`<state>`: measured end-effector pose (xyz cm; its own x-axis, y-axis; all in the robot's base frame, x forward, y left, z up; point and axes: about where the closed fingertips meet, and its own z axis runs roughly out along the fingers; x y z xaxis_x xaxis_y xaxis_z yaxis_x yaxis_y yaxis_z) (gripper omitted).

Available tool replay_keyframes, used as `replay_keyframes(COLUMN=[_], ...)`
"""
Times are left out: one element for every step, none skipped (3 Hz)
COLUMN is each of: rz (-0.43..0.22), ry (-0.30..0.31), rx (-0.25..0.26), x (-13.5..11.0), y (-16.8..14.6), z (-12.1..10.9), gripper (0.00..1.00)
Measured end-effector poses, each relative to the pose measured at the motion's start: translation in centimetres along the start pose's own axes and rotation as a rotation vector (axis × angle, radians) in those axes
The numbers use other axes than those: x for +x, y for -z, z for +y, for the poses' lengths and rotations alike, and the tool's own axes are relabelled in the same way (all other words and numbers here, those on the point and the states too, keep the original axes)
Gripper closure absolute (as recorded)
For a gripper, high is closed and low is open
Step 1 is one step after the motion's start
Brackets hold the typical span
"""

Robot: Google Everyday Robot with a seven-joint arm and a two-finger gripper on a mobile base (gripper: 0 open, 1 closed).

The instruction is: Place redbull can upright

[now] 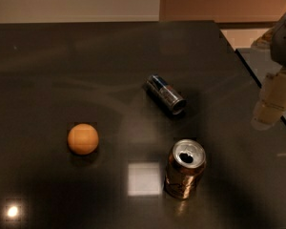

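While the redbull can (165, 95) lay on its side on the table (86, 56), its silver end pointing toward the brown can (185, 168), the gripper (268, 109) hung well to the right of it, about over the table's edge. It held nothing that could be seen. It was wide open.

The brown can stood upright near the redbull can, on the camera side and apart from it. The ball (83, 139) sat well to the left of the redbull can.

Step in hand, as judged: reach and grasp; nothing gripped yet.

Notes for doing it well:
- Come in from above and close across the redbull can's narrow body, not along its length. A round can on a glossy top would likely roll if nudged from one side.
- Grip nearer one end, so that tilting brings the base down flat.
- Keep the swing away from the brown can.
- Release only once the base is seated.
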<state>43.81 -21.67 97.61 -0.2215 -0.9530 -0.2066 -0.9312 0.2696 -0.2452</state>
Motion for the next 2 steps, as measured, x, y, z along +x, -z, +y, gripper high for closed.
replay_keyframes(rz=[0.000, -0.015], ry=[0.000, 0.058], rx=[0.000, -0.006], x=[0.0, -1.1], y=[0.0, -0.2], z=[0.0, -0.6], gripper=[0.00, 0.00])
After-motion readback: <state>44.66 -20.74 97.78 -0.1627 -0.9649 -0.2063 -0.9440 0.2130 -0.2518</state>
